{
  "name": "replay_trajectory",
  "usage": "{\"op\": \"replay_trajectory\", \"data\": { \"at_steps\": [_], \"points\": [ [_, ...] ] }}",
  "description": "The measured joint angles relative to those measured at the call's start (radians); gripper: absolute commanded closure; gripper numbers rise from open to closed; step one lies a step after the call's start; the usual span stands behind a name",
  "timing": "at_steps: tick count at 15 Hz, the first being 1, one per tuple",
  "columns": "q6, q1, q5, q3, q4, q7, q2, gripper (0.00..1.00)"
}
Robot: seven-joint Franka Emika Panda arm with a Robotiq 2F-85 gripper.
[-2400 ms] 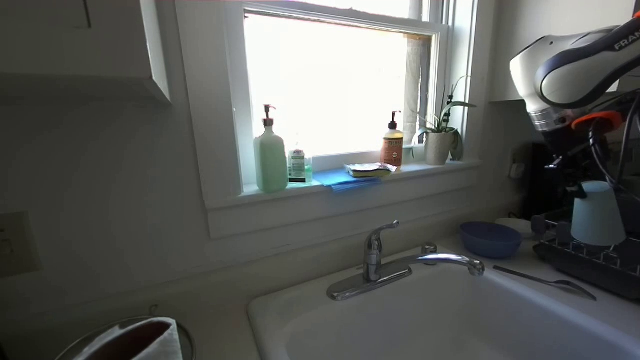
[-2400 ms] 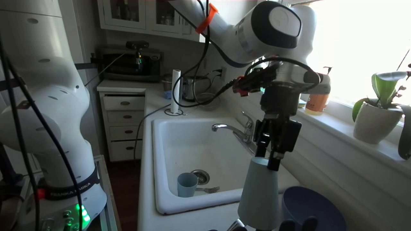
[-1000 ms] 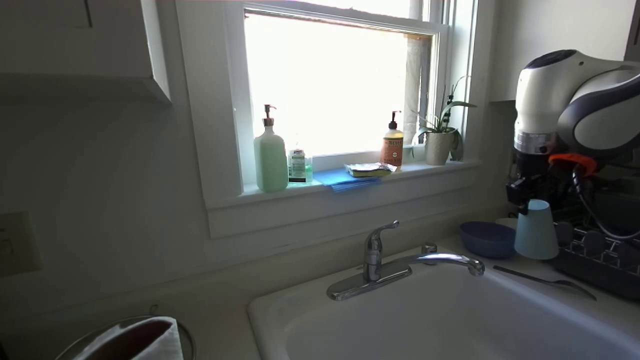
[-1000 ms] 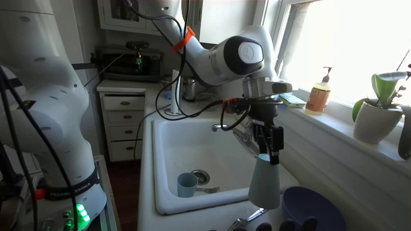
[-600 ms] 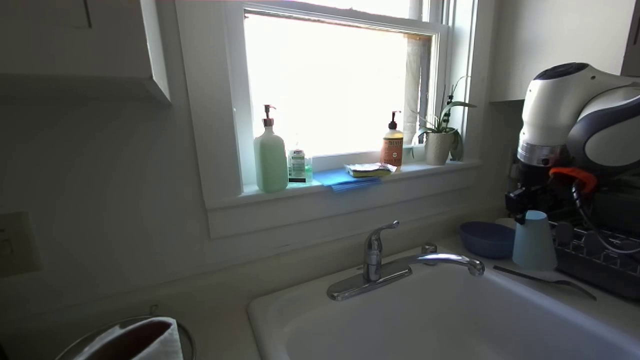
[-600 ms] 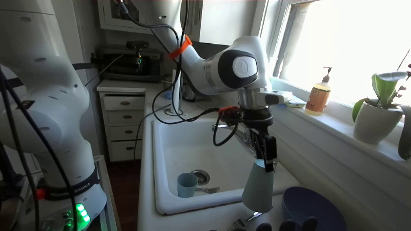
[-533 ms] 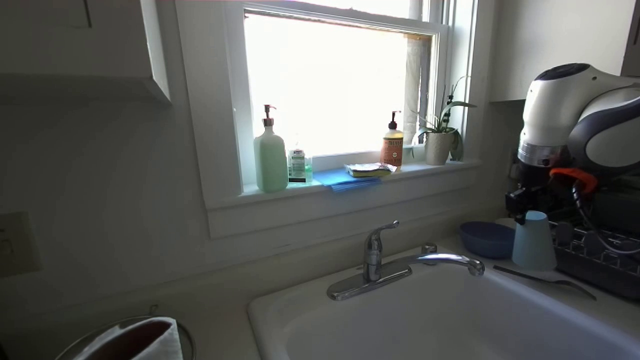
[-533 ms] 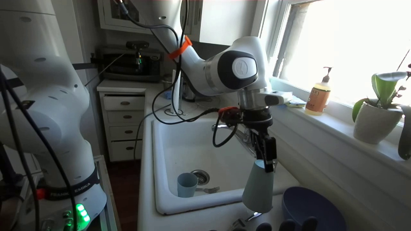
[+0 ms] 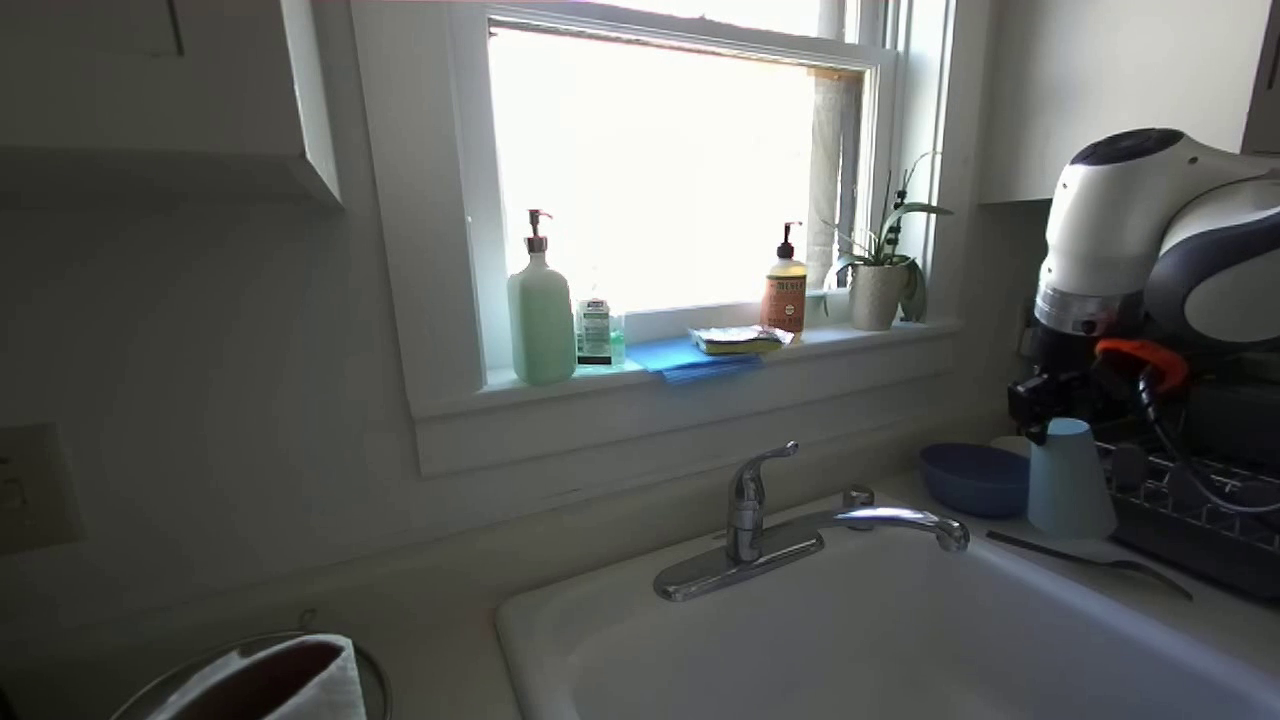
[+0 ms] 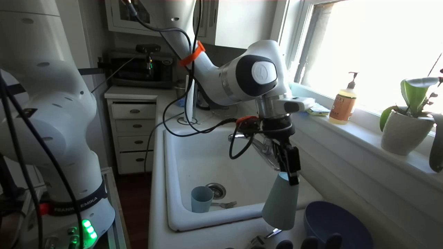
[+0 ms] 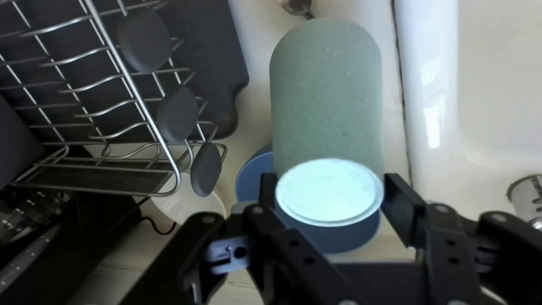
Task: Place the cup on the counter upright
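Homelike kitchen, pale counter (image 10: 211, 239) around white sink (image 10: 235, 166), chrome faucet (image 9: 746, 532), dish rack (image 11: 136, 90), potted plant (image 10: 405, 133) on windowsill (image 10: 363, 135)

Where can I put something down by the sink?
There's bare counter between the sink and the round rim beside the paper roll. The sink has room away from the drain, blue cup and fork. It's crowded around the held cup: the bowl, rack and utensil are close. The sill is busy too.

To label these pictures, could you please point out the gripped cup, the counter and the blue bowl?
Gripped cup (image 11: 326, 95), wrist view: side wall.
Counter (image 10: 207, 238), an exterior view: top surface.
Blue bowl (image 9: 968, 487), an exterior view: outer wall.
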Motion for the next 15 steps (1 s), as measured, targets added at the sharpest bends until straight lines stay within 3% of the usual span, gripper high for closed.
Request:
{"op": "replay_trajectory", "data": {
  "at_steps": [5,8,11,15],
  "points": [
    [0.045,-0.020,-0.287,-0.001,-0.014,0.292,0.008,0.60],
    [0.038,-0.022,-0.330,-0.009,-0.021,0.361,0.021,0.60],
    [0.016,-0.018,-0.197,-0.011,-0.047,0.275,0.029,0.60],
    [-0.052,-0.013,0.123,-0.016,-0.061,-0.022,0.030,0.60]
  ]
}}
